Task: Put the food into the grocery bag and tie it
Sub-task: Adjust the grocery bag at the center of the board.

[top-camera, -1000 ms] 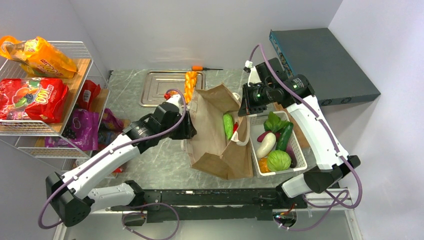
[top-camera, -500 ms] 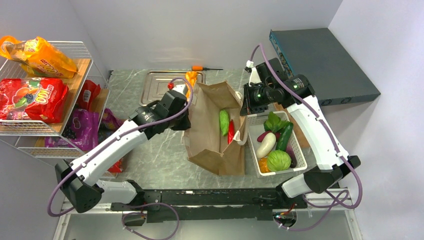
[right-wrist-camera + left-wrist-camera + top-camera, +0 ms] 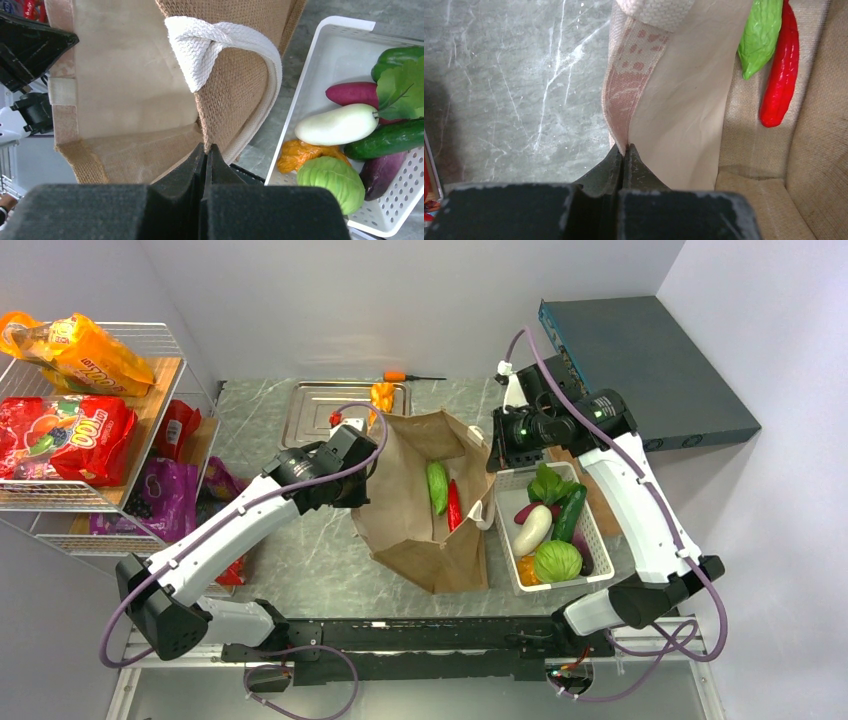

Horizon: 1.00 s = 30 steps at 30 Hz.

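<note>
Grocery bag (image 3: 415, 515): open, white basket (image 3: 556, 586) just right of it. Inside it: green vegetable (image 3: 437, 487) and red chili (image 3: 454, 505), side by side. Left gripper (image 3: 624, 151) pinched shut on its left rim; right gripper (image 3: 207, 150) likewise on its right rim.

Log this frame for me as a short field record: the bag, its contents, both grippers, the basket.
grocery bag: open, mouth spread between the two grippers
in bag: light green vegetable beside red chili
left gripper: shut on the grocery bag's left rim
right gripper: shut on its right rim
white basket: right of the bag, holding vegetables
</note>
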{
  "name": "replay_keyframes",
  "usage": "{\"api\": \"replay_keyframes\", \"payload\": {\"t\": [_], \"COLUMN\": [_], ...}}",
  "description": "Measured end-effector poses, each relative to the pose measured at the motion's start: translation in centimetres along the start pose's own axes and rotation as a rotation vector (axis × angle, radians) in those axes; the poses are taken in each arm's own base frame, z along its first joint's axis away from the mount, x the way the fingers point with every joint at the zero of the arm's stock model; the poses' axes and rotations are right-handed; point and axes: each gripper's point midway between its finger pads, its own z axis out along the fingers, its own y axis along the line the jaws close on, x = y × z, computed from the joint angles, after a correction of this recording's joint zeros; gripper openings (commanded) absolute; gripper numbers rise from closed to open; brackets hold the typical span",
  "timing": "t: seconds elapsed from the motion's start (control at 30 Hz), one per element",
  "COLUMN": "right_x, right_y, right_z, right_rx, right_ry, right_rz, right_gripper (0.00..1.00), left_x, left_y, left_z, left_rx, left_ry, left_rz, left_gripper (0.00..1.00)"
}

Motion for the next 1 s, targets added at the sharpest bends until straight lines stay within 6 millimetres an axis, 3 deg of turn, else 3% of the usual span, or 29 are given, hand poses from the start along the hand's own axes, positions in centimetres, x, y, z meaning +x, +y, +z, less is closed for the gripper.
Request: {"api": "replay_keyframes", "payload": {"t": [0.1,0.3,0.57,0.67,0.8,1.0], "right_x": [-0.4,-0.6,-0.8,-1.0,-1.1,-0.3], "right_y": [0.2,0.1,-0.8,-0.9,-1.0,-1.5], "right_z": [-0.5,-0.5,-0.2,0.0,0.4,2.0], "right_rx": [-0.003,0.002,0.062,0.069,0.077,0.084], "right_ry": [-0.016,-0.018,-0.01,-0.01,-0.001,0.023], "right_rz": [-0.006,-0.005,0.033,0.043,0.052,0.066], "right_gripper": [0.0,0.0,0.0,0.0,0.0,0.0], "left_x": [0.0,-0.7,-2.9,-3.5,-4.1,-9.0], "left_y": [0.1,-1.6,-5.9,-6.6,-6.6,-5.9], "left_z": [0.0,-0.3,-3.0,-3.6,-4.3,-7.6], "left_rx": [-0.006,0.083,0.359,0.405,0.407,0.412], "left_ry": [0.0,-0.014,-0.125,-0.149,-0.164,-0.291], "left_rz": [0.001,0.021,0.039,0.05,0.068,0.032], "left_gripper": [0.0,0.31,0.57,0.69,0.78,0.87]}}
